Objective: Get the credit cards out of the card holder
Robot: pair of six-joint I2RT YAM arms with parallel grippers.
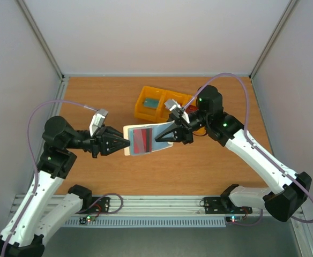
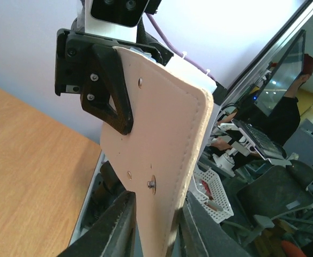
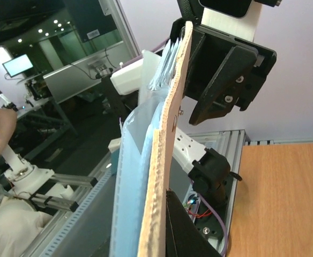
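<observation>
1. Nearest the left wrist lens is the cream edge of the card holder (image 2: 162, 139). It sits between the fingers of the left gripper (image 2: 154, 235), and we read those jaws as still partly open around that edge, not yet clenched on it.
2. The right gripper (image 1: 162, 136) has its jaws pinched tight on the opposite side of the holder. The left wrist view shows one of its black fingers pressed flat on the cream outside.
3. The holder is off the bench (image 1: 92, 101), hung in the air between the two grippers over the middle. It is opened, with its inside facing the top camera.
4. A dark red card (image 1: 141, 140) shows inside the holder, toward the left gripper's end, and it is not out yet. The right wrist view shows the translucent blue-grey inside edge-on, so we cannot count cards there.
5. The yellow tray (image 1: 139, 110) stands toward the far edge of the bench, right of middle, just beyond the holder. A teal card (image 1: 151, 101) lies in its left compartment. The right arm partly hides the other compartments.
6. Step, as we judge it: mid-extraction. One card looks done and the red one is next.
7. For the next move, we think one gripper should hold the holder steady. The other should pinch the card's exposed edge and draw it along the pocket mouth. We cannot tell which way the pocket opens.
</observation>
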